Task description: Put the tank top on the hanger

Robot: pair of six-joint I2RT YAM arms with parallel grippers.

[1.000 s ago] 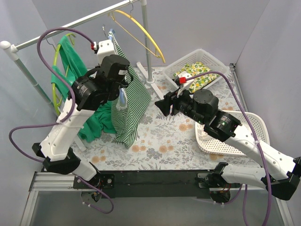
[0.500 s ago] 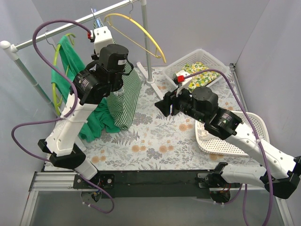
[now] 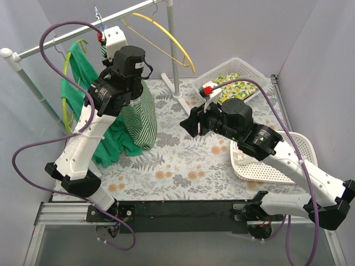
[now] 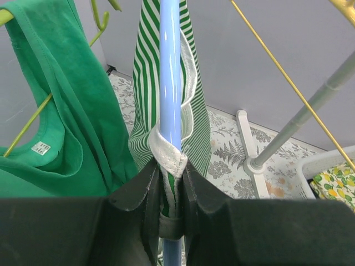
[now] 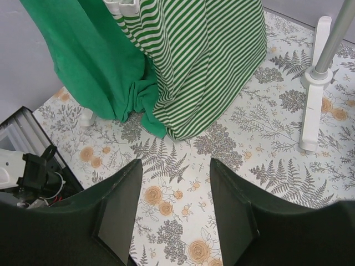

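The green-and-white striped tank top hangs on the light blue hanger, held up by my left gripper. My left gripper is shut on the hanger's blue wire and on the tank top's white-edged strap. In the top view the left gripper is just under the rail, and the hanger's metal hook is at the rail. The tank top's hem hangs down to the table. My right gripper is open and empty above the table, right of the tank top, and also shows in the top view.
A plain green garment hangs on a yellow-green hanger at the rail's left. A yellow hanger hangs further right. The rack's post and foot stand behind. A white basket holds yellow-patterned cloth. An oval white basket lies at the right.
My left arm has lifted the hanger and tank top up and to the left, towards the rail. The cloth still hangs down to the table. The right gripper has shifted slightly left.
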